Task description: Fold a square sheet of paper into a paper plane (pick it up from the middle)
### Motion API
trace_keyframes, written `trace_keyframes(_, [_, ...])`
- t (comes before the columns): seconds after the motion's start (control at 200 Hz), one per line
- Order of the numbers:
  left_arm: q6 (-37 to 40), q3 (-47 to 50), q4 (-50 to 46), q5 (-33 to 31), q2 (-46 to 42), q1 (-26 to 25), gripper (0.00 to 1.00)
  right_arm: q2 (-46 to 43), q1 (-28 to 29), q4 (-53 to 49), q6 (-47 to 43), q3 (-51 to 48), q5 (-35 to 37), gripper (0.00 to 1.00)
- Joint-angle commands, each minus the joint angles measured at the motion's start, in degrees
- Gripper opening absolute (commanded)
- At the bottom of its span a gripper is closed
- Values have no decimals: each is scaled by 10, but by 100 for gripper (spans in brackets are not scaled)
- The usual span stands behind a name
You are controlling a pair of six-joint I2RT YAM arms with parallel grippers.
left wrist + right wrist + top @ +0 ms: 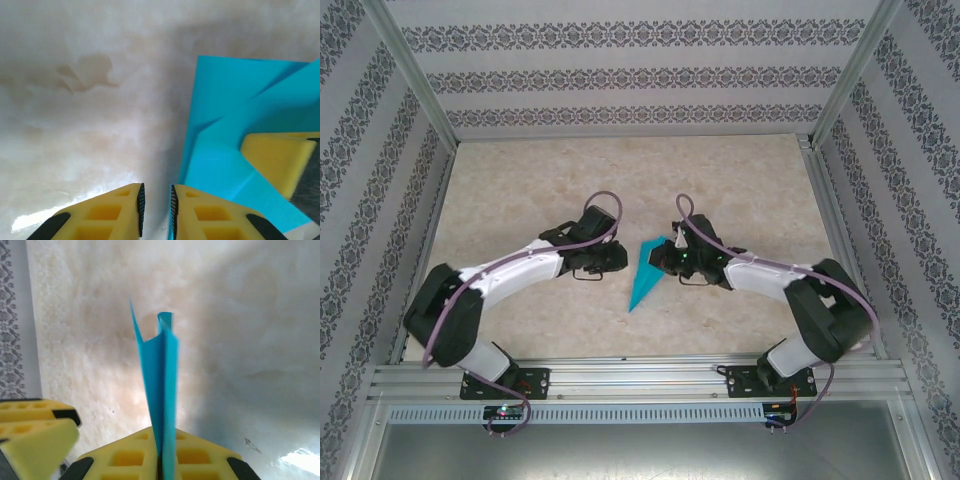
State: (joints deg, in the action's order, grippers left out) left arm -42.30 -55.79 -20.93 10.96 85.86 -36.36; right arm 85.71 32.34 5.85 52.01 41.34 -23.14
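Observation:
The teal-blue paper plane (643, 278) is a slim folded dart. It stands on edge between the two arms, with its point toward the near side of the table. My right gripper (663, 258) is shut on its upper part. In the right wrist view the folded layers (161, 365) rise straight out of the closed right gripper (163, 447). My left gripper (622, 258) is just left of the paper. In the left wrist view the left gripper (156, 195) stands a narrow gap open over bare table, and the creased paper (230, 105) lies beside its right finger.
The beige marbled tabletop (520, 190) spreads out behind and to both sides of the arms. Patterned walls and metal frame posts (415, 75) close it in. A metal rail (640, 375) runs along the near edge. The left gripper's yellow fingers (35, 432) sit close to the right gripper.

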Motion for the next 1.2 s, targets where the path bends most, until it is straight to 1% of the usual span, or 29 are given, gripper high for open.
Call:
trace_keyframes(0.0, [-10,20,-50,-99,-54,0,25,-57,-6,-221,-134,81,74,9])
trace_keyframes(0.045, [-13,30,-56,-127,-77,0,26,-69,-4,-296,-175,119,105,9])
trace_keyframes(0.055, [-15,32,-58,-132,-82,0,26,-70,-4,-300,-179,124,110,9])
trace_keyframes(0.13, [-22,53,-65,-173,-123,3,27,-76,5,-418,-235,189,189,10])
trace_keyframes(0.185, [-31,69,-71,-200,-152,7,29,-71,11,-494,-265,234,248,10])
trace_keyframes(0.245, [-41,87,-77,-222,-183,13,30,-58,15,-565,-295,281,293,9])
trace_keyframes(0.26, [-43,91,-77,-225,-190,14,30,-52,17,-586,-299,296,304,9])
trace_keyframes(0.4, [-55,123,-99,-252,-254,26,32,15,56,-739,-313,415,484,10])
trace_keyframes(0.445, [-55,133,-105,-261,-274,29,33,48,70,-783,-304,453,531,10])
trace_keyframes(0.495, [-62,140,-121,-276,-294,33,33,87,88,-810,-302,484,556,9])
trace_keyframes(0.615, [-74,150,-164,-309,-345,38,33,184,130,-832,-284,545,556,9])
trace_keyframes(0.714, [-81,155,-194,-324,-392,39,34,275,159,-834,-274,603,538,10])
trace_keyframes(0.869, [-78,159,-235,-336,-471,41,40,426,192,-858,-249,737,525,9])
trace_keyframes(0.954, [-70,159,-254,-327,-511,41,41,482,208,-862,-229,808,492,10])
trace_keyframes(1.019, [-68,155,-271,-318,-534,41,42,509,219,-827,-230,831,464,15])
trace_keyframes(1.059, [-67,152,-282,-313,-545,41,43,532,219,-831,-219,861,448,15])
trace_keyframes(1.094, [-64,149,-291,-306,-552,41,43,550,221,-835,-209,882,438,17])
trace_keyframes(1.164, [-62,140,-312,-286,-560,41,44,567,225,-821,-211,913,383,21])
trace_keyframes(1.194, [-57,137,-317,-276,-560,41,45,566,229,-805,-214,917,356,26])
